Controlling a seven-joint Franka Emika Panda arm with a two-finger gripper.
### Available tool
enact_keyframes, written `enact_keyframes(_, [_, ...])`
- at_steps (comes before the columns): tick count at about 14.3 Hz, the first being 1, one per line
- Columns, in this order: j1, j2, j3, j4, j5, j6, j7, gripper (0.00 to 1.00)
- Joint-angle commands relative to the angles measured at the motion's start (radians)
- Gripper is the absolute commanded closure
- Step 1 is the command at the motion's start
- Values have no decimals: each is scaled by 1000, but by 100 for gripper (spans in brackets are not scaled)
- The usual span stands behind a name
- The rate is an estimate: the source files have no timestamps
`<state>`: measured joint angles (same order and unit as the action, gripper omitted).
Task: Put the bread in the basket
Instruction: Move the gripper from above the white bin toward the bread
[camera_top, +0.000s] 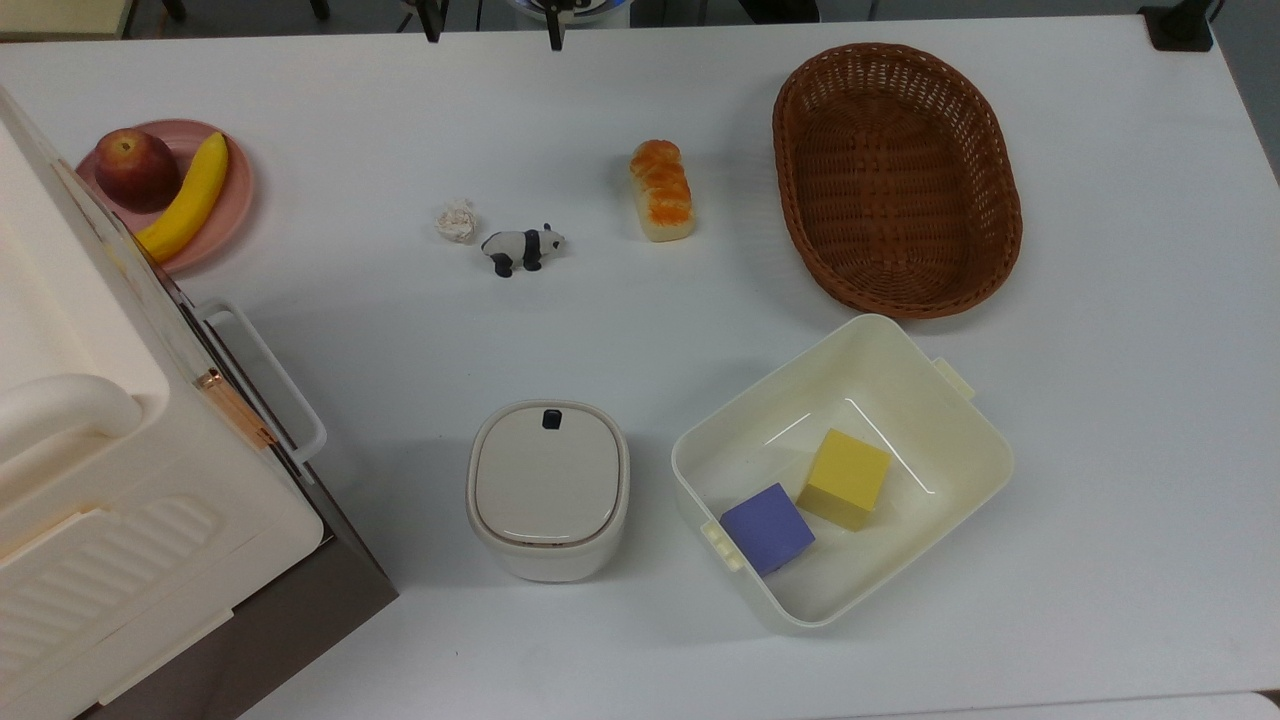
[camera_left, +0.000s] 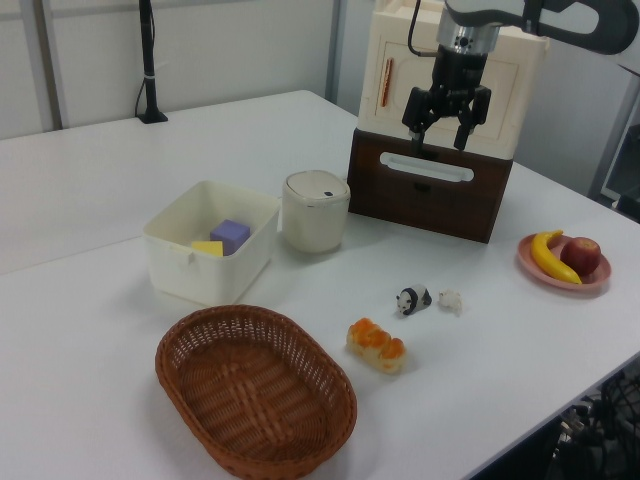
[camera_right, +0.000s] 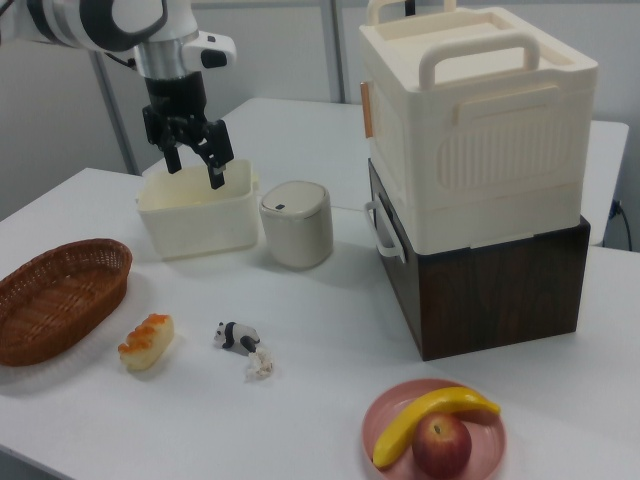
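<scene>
On the white worktop (camera_top: 400, 620), the bread (camera_top: 661, 190) lies on its side, glazed top up, just beside the empty wicker basket (camera_top: 990, 250) that is on the top view's right of it, not touching. High above the worktop, the gripper (camera_left: 446, 129) hangs with its two fingers spread apart and holding nothing, well away from the bread. Near the bread stand a small panda figure (camera_top: 523, 248) and a crumpled paper ball (camera_top: 457, 221), while a cream bin (camera_top: 960, 410) holds a yellow block (camera_top: 846, 478) and a purple block (camera_top: 767, 527).
</scene>
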<state>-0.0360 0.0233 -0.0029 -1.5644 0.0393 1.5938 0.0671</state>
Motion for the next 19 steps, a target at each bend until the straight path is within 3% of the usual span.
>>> enact_keyframes(1, [4,-96,-5,-149,24,95,64,0])
enact_keyframes(14, [4,-89,-6,-157,13,91,28,0])
enact_keyframes(19, [5,-40,-9,-148,11,63,20,0])
